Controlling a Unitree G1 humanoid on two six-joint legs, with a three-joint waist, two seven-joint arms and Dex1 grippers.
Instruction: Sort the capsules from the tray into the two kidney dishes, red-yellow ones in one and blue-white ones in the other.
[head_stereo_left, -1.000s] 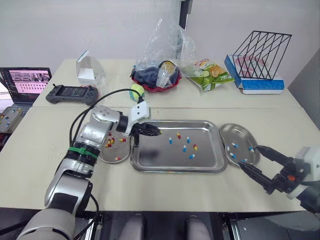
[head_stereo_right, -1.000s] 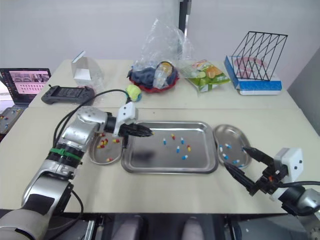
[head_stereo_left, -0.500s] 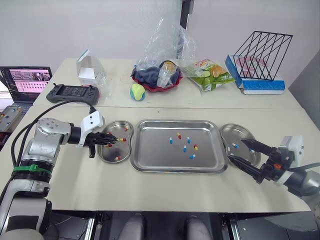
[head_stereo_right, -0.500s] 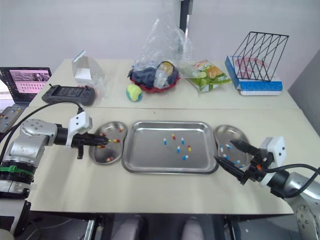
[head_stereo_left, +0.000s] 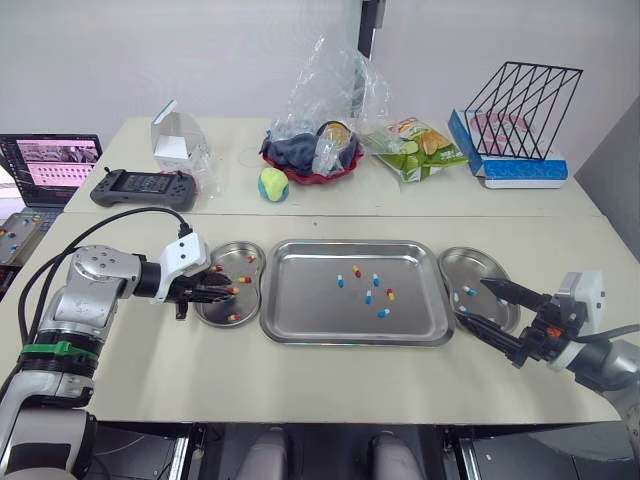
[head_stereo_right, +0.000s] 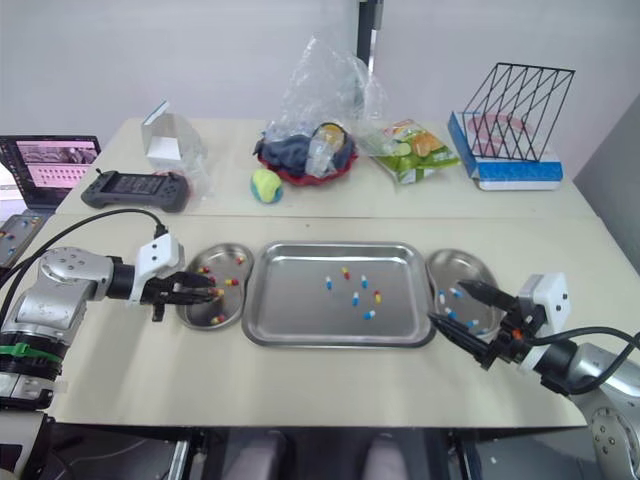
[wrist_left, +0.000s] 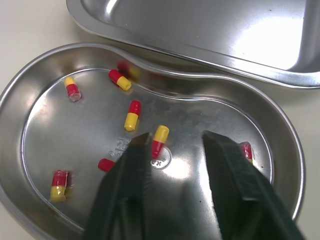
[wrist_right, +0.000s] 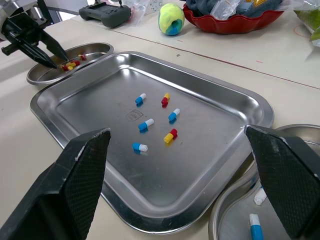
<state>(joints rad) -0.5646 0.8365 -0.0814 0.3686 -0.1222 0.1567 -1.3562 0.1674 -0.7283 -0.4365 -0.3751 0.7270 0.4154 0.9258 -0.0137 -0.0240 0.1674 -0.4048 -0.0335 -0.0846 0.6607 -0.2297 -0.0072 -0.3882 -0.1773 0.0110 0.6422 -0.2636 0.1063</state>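
Capsules (head_stereo_left: 368, 296) are lying in the tray (head_stereo_left: 350, 338); left gripper (head_stereo_left: 228, 291) is hovering unclenched over the left kidney dish (head_stereo_left: 212, 318) holding red-yellow ones, right gripper (head_stereo_left: 472, 300) is gaping beside the right kidney dish (head_stereo_left: 480, 254).

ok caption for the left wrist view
Open left gripper over the kidney dish of red-yellow capsules.

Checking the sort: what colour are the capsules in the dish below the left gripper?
Red and yellow capsules, best seen in the left wrist view.
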